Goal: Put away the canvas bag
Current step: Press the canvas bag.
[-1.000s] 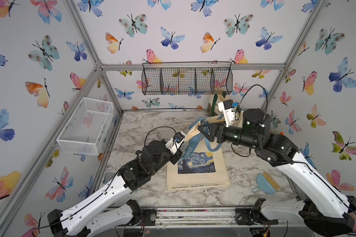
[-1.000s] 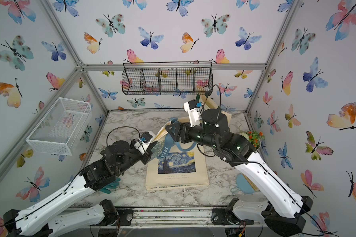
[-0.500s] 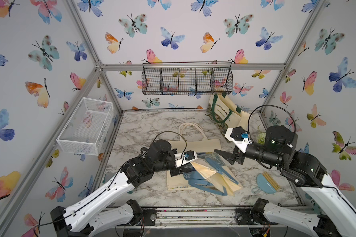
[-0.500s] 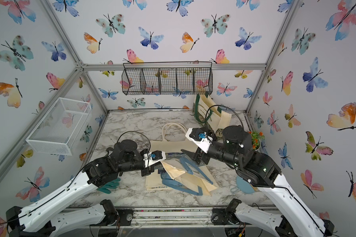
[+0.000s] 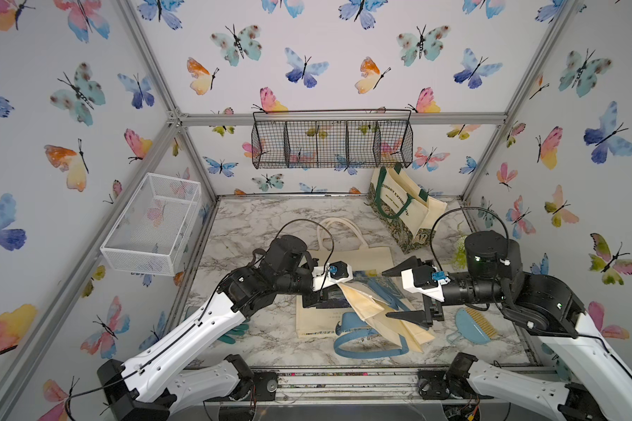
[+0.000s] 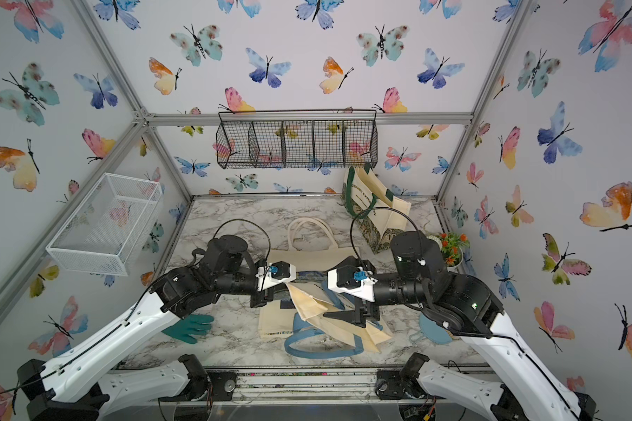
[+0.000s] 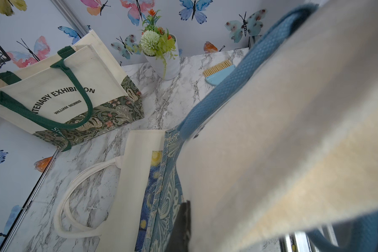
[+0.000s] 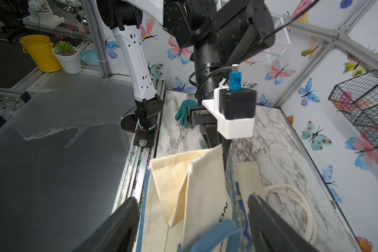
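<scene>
A cream canvas bag with blue handles [image 5: 374, 313] [image 6: 322, 317] hangs crumpled near the front of the table. My left gripper [image 5: 338, 288] [image 6: 283, 291] is shut on its upper corner. The cloth fills the right half of the left wrist view [image 7: 292, 152] and hides all but one dark finger [image 7: 181, 227]. My right gripper [image 5: 398, 295] [image 6: 332, 291] [image 8: 192, 220] is open, its fingers astride the bag's edge [image 8: 196, 185] without touching it. Under the bag a cream tote with a starry print [image 5: 351, 255] [image 7: 138, 174] lies flat.
A green-handled tote [image 5: 402, 211] [image 7: 70, 93] stands at the back right below a black wire basket [image 5: 331, 144]. A white wire basket [image 5: 154, 226] hangs on the left wall. A blue brush [image 5: 471, 326], a flower pot [image 6: 451, 248] and a green glove [image 6: 190, 326] lie around.
A second ago the left gripper held the bag up further back. The right gripper moved right, then came back toward the bag. The left brought the bag down frontward.
</scene>
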